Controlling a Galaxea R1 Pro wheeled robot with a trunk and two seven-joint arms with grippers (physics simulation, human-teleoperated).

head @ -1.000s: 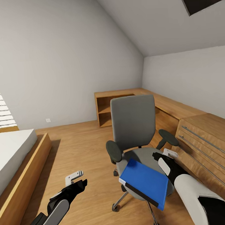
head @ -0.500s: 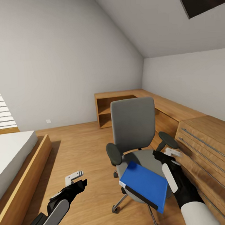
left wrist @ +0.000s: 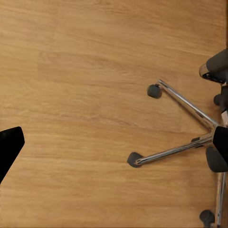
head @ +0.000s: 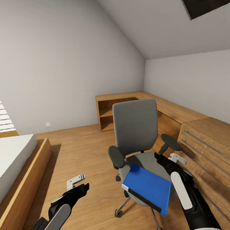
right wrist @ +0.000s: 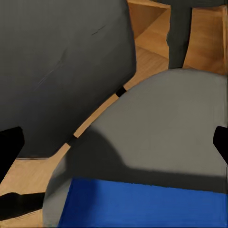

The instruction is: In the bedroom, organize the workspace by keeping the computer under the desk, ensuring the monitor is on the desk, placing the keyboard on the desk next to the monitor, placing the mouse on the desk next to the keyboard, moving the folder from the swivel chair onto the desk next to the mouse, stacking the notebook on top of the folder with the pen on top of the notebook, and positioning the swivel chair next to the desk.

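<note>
Blue folder waiting on the chair seat

The folder (head: 147,189) lies on the swivel chair (head: 135,127), overhanging its front edge; the right gripper (head: 168,157) hovers spread wide just beside it, the left gripper (head: 78,183) wide apart over the floor (head: 83,146).

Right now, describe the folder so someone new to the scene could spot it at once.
Find the grey swivel chair in the middle of the wood floor, in front of the oak drawers. On the front of its seat lies the folder, a thick flat slab that overhangs the seat's front edge. It is the one bright blue thing in the room, with the right gripper just beside it.
</note>
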